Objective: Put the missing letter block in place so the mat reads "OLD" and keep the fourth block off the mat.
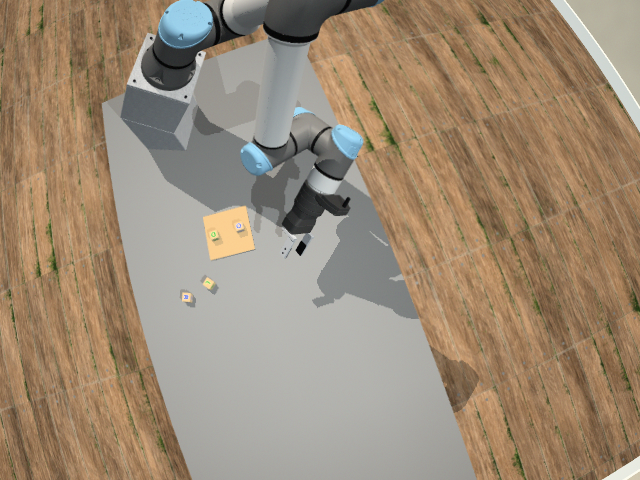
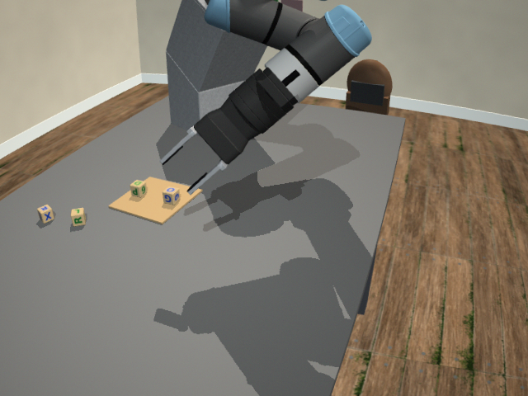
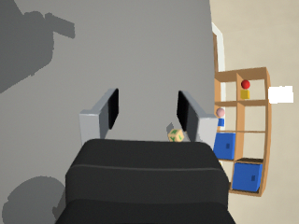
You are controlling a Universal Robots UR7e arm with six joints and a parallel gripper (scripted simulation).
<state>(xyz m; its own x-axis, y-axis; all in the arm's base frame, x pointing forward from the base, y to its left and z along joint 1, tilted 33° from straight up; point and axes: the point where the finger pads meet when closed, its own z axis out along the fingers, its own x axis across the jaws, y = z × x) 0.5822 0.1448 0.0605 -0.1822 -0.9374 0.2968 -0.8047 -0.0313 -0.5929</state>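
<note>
Wooden shelf unit (image 3: 265, 140), blue bins (image 3: 247, 176) inside; brown chair (image 2: 369, 77) near wall.

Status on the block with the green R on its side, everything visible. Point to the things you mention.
The block (image 1: 208, 283) (image 2: 77, 216) (image 3: 176, 135) is a small cube, apparently wooden, pale tan with green letters: a sideways R on the side facing the exterior camera and what looks like an L on top. It sits flat on the grey table (image 1: 310, 387) (image 2: 128, 298) (image 3: 140, 47), fully off the mat (image 1: 227, 250) (image 2: 148, 213), rotated relative to its edges. Only the table touches it; the blue-lettered X block (image 1: 186, 297) (image 2: 45, 214) stands nearby, apart.
</note>
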